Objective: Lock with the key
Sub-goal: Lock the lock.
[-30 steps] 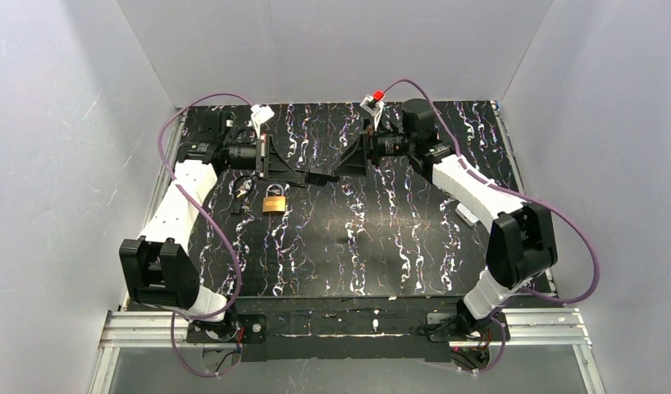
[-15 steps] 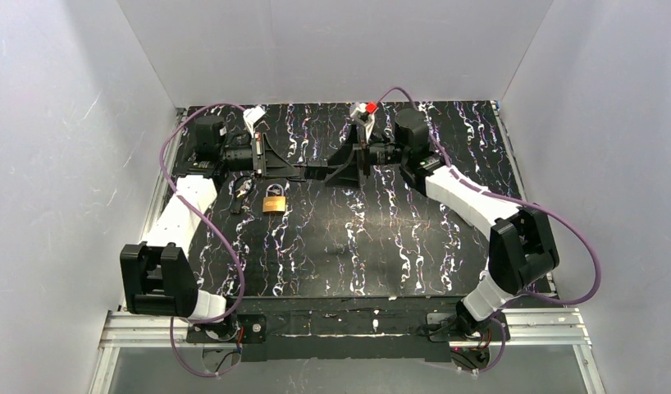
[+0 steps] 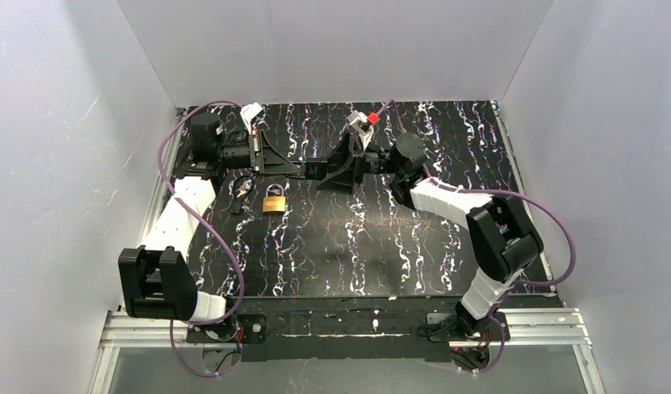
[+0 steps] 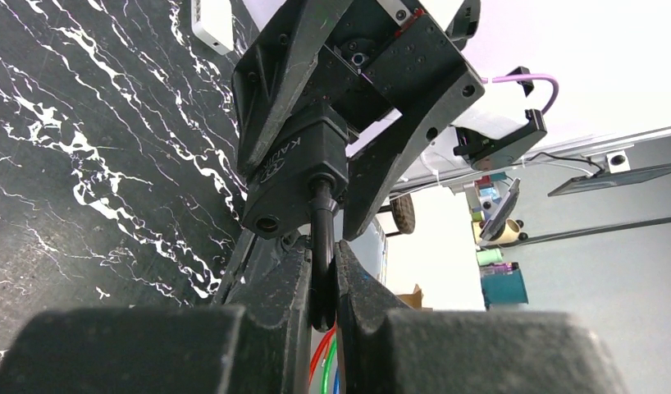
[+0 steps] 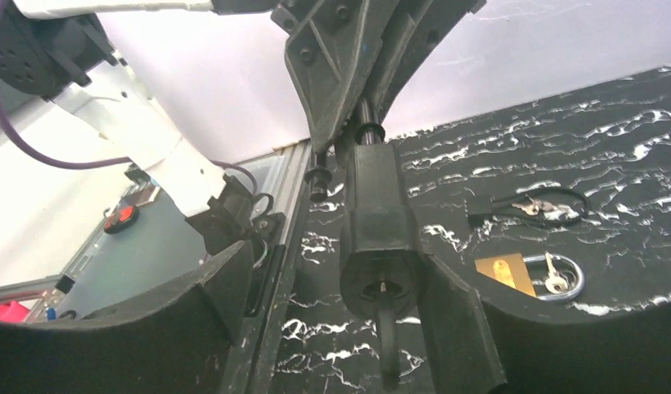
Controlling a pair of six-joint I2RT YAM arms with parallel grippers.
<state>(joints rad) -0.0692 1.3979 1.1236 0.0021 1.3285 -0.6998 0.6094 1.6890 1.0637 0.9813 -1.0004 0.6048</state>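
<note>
The brass lock (image 3: pixel 273 203) lies flat on the black marbled table, apart from both grippers; it also shows in the right wrist view (image 5: pixel 503 272) with its silver shackle (image 5: pixel 567 277). My left gripper (image 3: pixel 302 170) is shut on the shackle (image 4: pixel 320 263) of a small all-black padlock (image 4: pixel 295 176), held above the table. A black-headed key (image 5: pixel 387 345) sits in that padlock's keyhole. My right gripper (image 5: pixel 332 279) is open, its jaws wide on either side of the black padlock's body (image 5: pixel 380 213), the right finger (image 5: pixel 455 320) close to it.
A black loop with small silver keys (image 5: pixel 536 205) lies left of the brass lock (image 3: pixel 244 187). A small white block (image 4: pixel 211 20) rests on the table. White walls close the table on three sides.
My right arm has swung left and its open jaws now stand around the black padlock held by my left gripper. The left gripper shifted slightly. The brass lock has not moved.
</note>
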